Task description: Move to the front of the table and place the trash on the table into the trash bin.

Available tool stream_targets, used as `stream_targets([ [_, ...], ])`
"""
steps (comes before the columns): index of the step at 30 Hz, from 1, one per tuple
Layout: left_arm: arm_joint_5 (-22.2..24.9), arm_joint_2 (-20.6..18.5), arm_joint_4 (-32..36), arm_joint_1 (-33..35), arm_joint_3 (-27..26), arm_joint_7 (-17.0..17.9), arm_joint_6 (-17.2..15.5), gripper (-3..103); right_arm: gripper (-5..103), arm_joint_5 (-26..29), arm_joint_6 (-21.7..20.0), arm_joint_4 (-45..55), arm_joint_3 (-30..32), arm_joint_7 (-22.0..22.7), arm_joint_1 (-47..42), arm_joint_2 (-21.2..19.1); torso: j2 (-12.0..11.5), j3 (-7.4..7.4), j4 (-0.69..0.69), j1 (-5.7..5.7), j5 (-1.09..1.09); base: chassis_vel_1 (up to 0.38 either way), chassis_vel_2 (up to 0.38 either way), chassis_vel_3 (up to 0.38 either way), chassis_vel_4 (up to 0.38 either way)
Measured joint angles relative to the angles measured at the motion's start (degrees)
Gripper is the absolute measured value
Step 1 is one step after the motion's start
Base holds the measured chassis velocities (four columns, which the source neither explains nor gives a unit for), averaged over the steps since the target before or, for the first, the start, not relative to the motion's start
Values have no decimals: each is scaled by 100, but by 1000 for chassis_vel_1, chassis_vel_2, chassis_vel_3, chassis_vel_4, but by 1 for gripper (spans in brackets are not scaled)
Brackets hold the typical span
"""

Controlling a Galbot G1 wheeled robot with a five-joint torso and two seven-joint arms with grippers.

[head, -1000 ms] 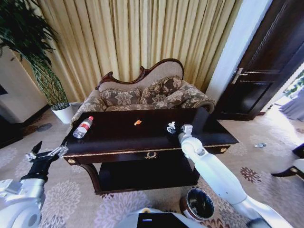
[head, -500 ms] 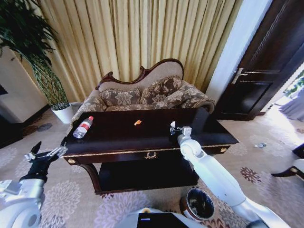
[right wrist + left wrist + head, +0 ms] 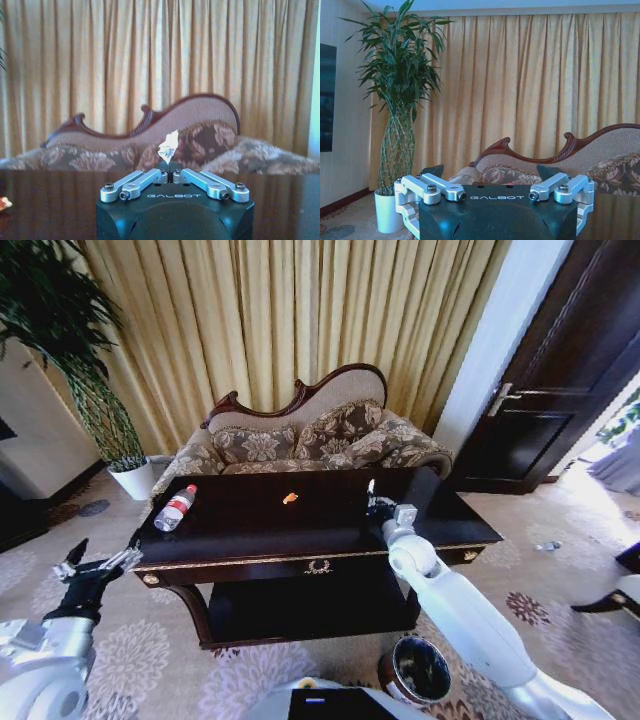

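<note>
Right hand (image 3: 372,502) lifted paper bit (image 3: 168,146) off table (image 3: 250,530)

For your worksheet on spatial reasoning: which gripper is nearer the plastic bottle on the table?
Left. The left gripper hovers off the table's near-left corner, just short of the bottle; the right gripper is across the table, holding crumpled paper.

Both arms are glossy white, built of rounded segments. The left pincer (image 3: 97,566) has black fingers on a black wrist cuff with silver linkages. The right pincer (image 3: 170,167) sits on a black housing stamped GALBOT in pale letters, with silver link bars held by round-headed screws.
</note>
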State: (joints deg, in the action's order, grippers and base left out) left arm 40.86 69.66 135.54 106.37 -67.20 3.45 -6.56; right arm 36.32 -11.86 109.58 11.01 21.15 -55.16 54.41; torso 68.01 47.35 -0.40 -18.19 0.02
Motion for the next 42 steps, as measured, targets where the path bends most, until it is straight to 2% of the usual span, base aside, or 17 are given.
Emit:
stream_targets([
  [5,67,-133,-39,-22,-32,-6,0,100,0,22,197,224,390,-371,-506,-94,0,0,0,0,0,0,0,0,0],
  [13,189,-319,-43,-158,-5,4,-67,100,0,177,224,468,731,-421,-885,-94,0,0,0,0,0,0,0,0,0],
  [29,239,-343,-157,-194,-18,13,-89,100,0,124,223,549,679,-332,-978,3,-1,0,0,-1,0,40,-42,-39,41],
  [42,208,-331,-183,-238,22,7,-80,100,0,44,289,531,695,-366,-1064,38,1,-1,1,2,-1,207,-208,-203,201],
])
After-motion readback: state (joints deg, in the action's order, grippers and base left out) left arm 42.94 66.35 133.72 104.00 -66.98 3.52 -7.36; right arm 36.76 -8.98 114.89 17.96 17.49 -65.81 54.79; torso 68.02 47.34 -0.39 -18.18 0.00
